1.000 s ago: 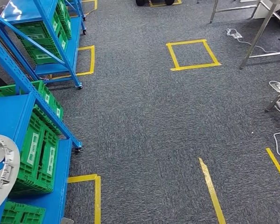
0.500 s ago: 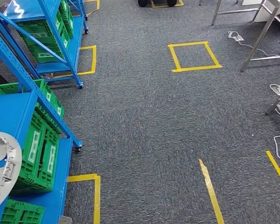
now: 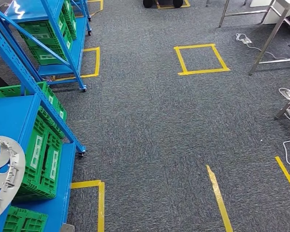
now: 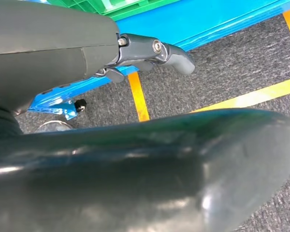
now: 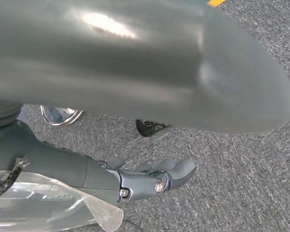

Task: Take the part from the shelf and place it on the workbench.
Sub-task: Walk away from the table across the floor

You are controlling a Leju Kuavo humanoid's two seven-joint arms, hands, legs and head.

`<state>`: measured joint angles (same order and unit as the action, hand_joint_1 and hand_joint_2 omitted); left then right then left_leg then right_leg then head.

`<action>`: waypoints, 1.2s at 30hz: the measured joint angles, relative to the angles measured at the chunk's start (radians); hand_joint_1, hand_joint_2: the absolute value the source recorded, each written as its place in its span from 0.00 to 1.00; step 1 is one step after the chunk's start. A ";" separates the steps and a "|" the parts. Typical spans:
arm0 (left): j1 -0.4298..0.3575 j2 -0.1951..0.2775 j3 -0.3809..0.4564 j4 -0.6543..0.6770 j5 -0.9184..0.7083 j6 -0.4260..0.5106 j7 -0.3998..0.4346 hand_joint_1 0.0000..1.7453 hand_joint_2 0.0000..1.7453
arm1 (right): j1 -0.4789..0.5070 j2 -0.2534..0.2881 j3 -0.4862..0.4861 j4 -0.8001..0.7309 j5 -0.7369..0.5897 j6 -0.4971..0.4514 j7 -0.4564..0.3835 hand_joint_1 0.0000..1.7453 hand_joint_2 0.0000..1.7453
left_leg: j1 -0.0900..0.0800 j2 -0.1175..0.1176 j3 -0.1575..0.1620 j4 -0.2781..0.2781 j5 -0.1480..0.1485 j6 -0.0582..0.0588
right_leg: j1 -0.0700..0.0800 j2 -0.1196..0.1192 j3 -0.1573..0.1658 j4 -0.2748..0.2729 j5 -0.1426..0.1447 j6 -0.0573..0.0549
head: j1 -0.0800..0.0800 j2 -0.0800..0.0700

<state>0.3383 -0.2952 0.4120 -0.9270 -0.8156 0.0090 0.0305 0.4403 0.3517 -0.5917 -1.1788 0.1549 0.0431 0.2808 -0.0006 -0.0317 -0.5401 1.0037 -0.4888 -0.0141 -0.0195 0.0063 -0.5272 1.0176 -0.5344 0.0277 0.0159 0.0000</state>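
The metal part lies on the blue shelf at the near left, beside green crates. Both the left robot hand and right robot hand hang released, fingers apart, holding nothing. The robot should turn squarely to the shelf before reaching, minding its slanted brace. Yellow floor tape and cables lie toward the steel-legged table.

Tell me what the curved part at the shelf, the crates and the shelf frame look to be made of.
The curved part looks like bare metal, probably stamped sheet: dull silver-grey, thin, with small notches along its edge. The crates look like moulded plastic: bright green with gridded, perforated walls. The shelf frame looks like painted steel: glossy blue posts with rows of punched holes.
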 joint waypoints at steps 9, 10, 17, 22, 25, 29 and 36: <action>-0.001 0.000 0.001 0.000 0.007 -0.001 -0.003 0.00 0.00 | 0.000 0.000 0.000 0.000 0.000 0.001 0.000 0.00 0.00 | 0.000 0.000 0.000 0.000 0.000 0.000 | 0.000 0.000 0.000 0.000 0.000 0.000 | 0.000 0.000; -0.001 0.000 0.002 0.000 0.010 -0.002 -0.004 0.00 0.00 | 0.000 0.000 0.000 0.000 0.000 0.001 0.000 0.00 0.00 | 0.000 0.000 0.000 0.000 0.000 0.000 | 0.000 0.000 0.000 0.000 0.000 0.000 | 0.000 0.000; -0.005 0.000 0.006 0.000 0.016 0.004 -0.009 0.00 0.00 | 0.000 0.000 0.000 0.000 0.000 0.003 0.000 0.00 0.00 | -0.002 0.000 0.005 -0.012 0.002 0.027 | -0.007 -0.002 0.004 -0.018 0.007 0.016 | -0.003 0.000; -0.008 -0.004 0.010 0.001 0.011 0.015 -0.012 0.00 0.00 | 0.001 0.000 0.000 -0.003 0.002 0.003 0.001 0.00 0.00 | 0.008 0.007 0.047 -0.077 0.024 0.044 | -0.002 -0.004 -0.083 0.154 -0.087 0.023 | 0.005 0.000; -0.008 -0.006 0.012 0.002 0.010 0.018 -0.013 0.00 0.00 | 0.001 0.000 -0.003 -0.003 0.007 0.002 0.002 0.00 0.00 | 0.011 0.007 0.056 -0.073 0.012 0.033 | -0.010 -0.005 -0.130 0.214 -0.073 0.037 | 0.006 0.000; -0.008 -0.006 0.016 0.002 0.010 0.026 -0.013 0.00 0.00 | -0.001 0.000 -0.005 -0.001 0.016 0.003 0.001 0.00 0.00 | 0.018 0.001 0.067 -0.040 -0.029 0.001 | -0.024 0.005 -0.029 0.011 0.026 0.047 | 0.010 0.000; -0.010 -0.008 0.017 0.002 0.010 0.033 -0.014 0.00 0.00 | 0.000 0.000 -0.013 0.002 0.028 0.008 -0.002 0.00 0.00 | 0.022 0.019 0.001 0.121 -0.112 -0.012 | -0.010 -0.003 0.010 0.007 -0.012 -0.009 | 0.001 0.000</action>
<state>0.3284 -0.3028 0.4288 -0.9247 -0.8061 0.0421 0.0166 0.4406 0.3516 -0.6048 -1.1769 0.1827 0.0513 0.2783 0.0215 -0.0125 -0.5393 1.1249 -0.6003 -0.0260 -0.0296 0.0033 -0.5172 1.0241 -0.5465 0.0186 0.0165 0.0000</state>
